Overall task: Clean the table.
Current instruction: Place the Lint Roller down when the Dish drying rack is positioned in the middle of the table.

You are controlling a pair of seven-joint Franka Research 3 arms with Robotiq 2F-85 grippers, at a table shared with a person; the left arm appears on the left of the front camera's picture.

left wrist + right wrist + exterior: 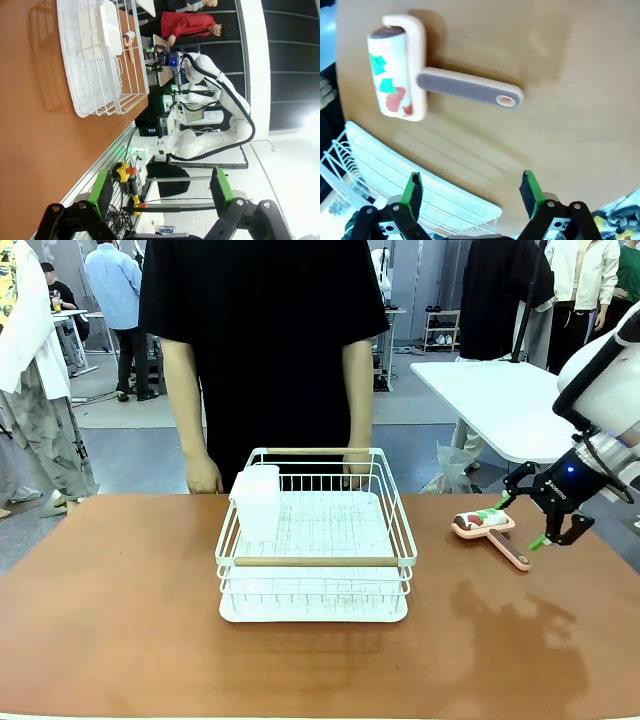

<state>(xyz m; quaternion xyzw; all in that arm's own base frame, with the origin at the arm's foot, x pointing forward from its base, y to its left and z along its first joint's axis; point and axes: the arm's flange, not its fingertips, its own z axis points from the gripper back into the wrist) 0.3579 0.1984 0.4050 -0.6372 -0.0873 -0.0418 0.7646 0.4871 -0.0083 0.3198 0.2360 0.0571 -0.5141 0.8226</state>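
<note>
Across the whole foreground of the front view lies the table (120,640), a smooth terracotta slab with a faint sheen and broad bare stretches left, right and front of its load. At its centre stands a white wire dish rack (315,540), rectangular, with thin rod walls, two pale wooden rails and a flat white drip tray beneath; a translucent white plastic cup holder (257,502) hangs on its left wall. A person's hands (203,477) rest at the table's far edge, behind the rack. Right of the rack, well apart from it, lies a lint roller (488,527): peach plastic frame, white paper drum with green and red marks, ribbed grey grip in the right wrist view (465,89). Just beside its handle hovers the right gripper (522,522), black with green pads, jaws spread wide and empty, above bare tabletop. From the left wrist view, the left gripper (161,186) also stands spread and empty, beyond the table's near edge.
</note>
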